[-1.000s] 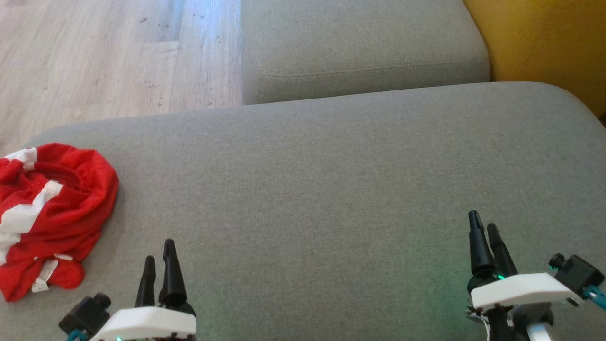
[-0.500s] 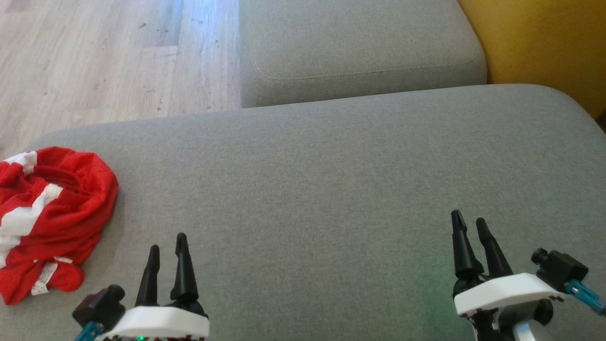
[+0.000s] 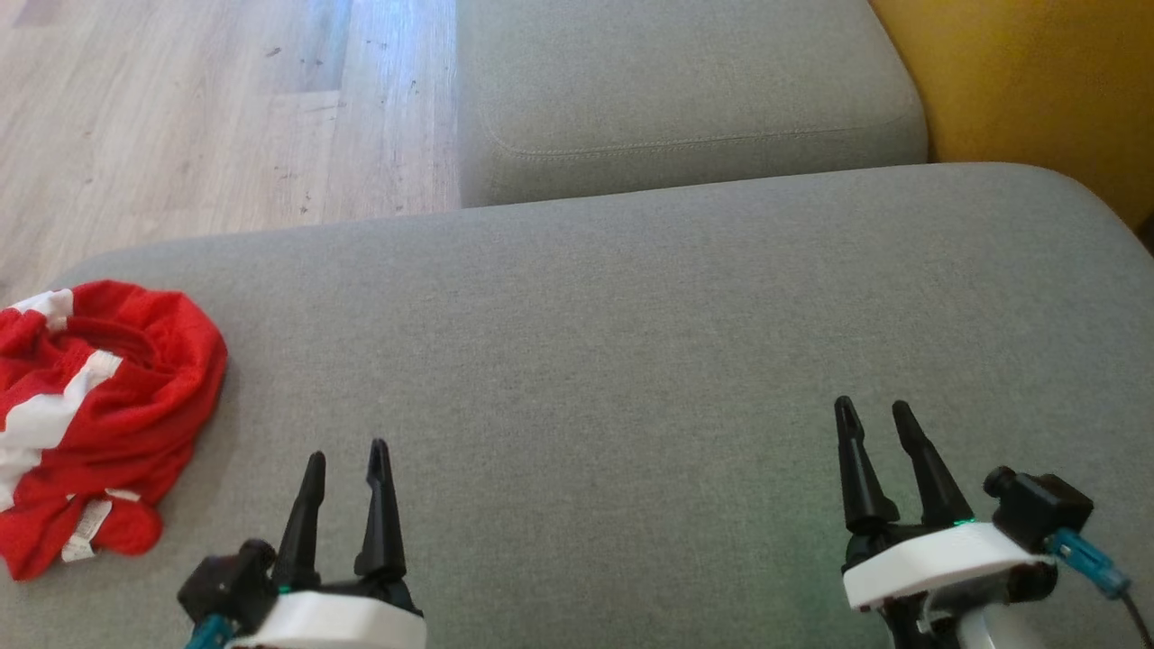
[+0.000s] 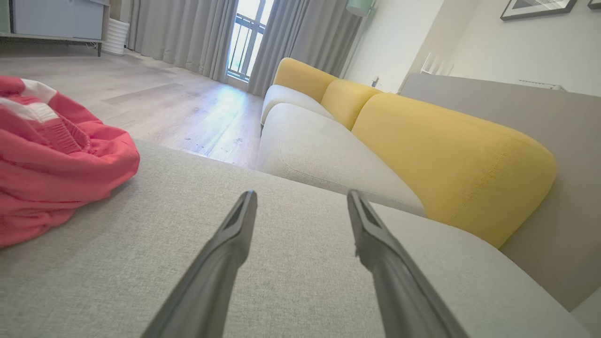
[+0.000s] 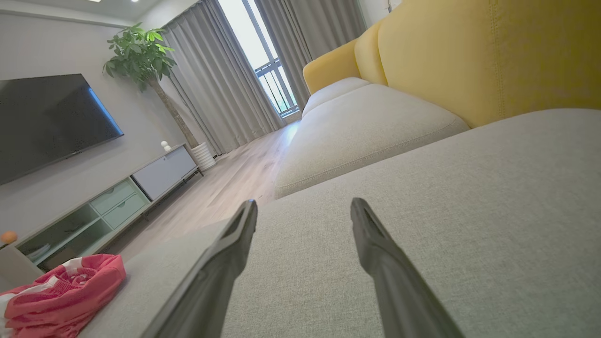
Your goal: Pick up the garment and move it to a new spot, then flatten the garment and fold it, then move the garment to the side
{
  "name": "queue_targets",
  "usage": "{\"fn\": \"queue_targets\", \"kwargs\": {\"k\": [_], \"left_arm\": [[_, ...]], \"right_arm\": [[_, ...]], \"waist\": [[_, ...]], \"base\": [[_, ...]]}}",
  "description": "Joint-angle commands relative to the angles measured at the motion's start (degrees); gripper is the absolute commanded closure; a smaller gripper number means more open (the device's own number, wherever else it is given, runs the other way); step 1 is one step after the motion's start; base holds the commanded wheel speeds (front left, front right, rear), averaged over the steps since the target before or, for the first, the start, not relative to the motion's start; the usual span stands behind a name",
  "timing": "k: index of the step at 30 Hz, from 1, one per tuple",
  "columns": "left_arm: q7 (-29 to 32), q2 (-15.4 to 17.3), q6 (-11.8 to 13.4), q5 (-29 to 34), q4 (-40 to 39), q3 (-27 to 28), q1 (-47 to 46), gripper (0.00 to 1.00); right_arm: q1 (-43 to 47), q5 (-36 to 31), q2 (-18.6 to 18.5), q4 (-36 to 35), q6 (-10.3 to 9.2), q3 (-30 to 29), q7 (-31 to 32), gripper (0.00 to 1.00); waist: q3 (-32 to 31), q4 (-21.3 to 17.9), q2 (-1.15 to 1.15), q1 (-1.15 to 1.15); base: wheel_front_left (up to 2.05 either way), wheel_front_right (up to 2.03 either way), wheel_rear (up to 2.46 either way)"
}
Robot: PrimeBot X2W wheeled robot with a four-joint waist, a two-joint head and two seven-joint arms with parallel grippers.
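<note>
Your crumpled red-and-white knit garment [image 3: 95, 424] lies bunched at 9 o'clock on the grey fabric sofa cushion [image 3: 631, 315], near its left edge. Left pincer [image 3: 347, 451], 7 o'clock: fingers spread, empty, near the garment but not touching it. Right pincer [image 3: 873, 406], 4 o'clock: spread, empty, well apart from it.

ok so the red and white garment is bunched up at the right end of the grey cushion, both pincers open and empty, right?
Wrong side. The garment lies bunched at the left end of the grey cushion, out beyond the left pincer, as the head view shows. The rest holds: it and the right pincer are both open and empty.
</note>
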Motion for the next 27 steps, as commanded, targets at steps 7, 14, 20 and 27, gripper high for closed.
{"fn": "queue_targets", "kwargs": {"k": [7, 14, 20, 27], "left_arm": [[-1.9, 0.7, 0.9, 6.8, -3.1, -0.4, -0.7, 0.0], [-3.1, 0.7, 1.6, 11.3, -3.9, -0.7, -0.2, 0.0], [-4.1, 0.5, 2.3, 14.9, -3.7, -0.7, 0.1, 0.0], [-5.1, 0.4, 3.0, 18.9, -3.4, -0.8, 0.4, 0.0]], "right_arm": [[-1.0, -7.2, -1.1, -3.2, 0.66, 2.3, -2.1, 0.0], [-0.8, -12.3, -1.1, -3.6, 0.72, 3.3, -3.3, 0.0], [-0.4, -16.7, -0.9, -3.7, 0.77, 3.3, -4.3, 0.0], [-0.1, -21.2, -0.7, -3.8, 0.81, 4.0, -5.3, 0.0]], "waist": [[-0.3, 0.3, 0.0, 0.0], [-0.7, 0.1, 0.0, 0.0], [-1.1, 0.0, 0.0, 0.0], [-1.4, -0.1, 0.0, 0.0]], "base": [[0.0, 0.0, 0.0], [0.0, 0.0, 0.0], [0.0, 0.0, 0.0], [0.0, 0.0, 0.0]]}}
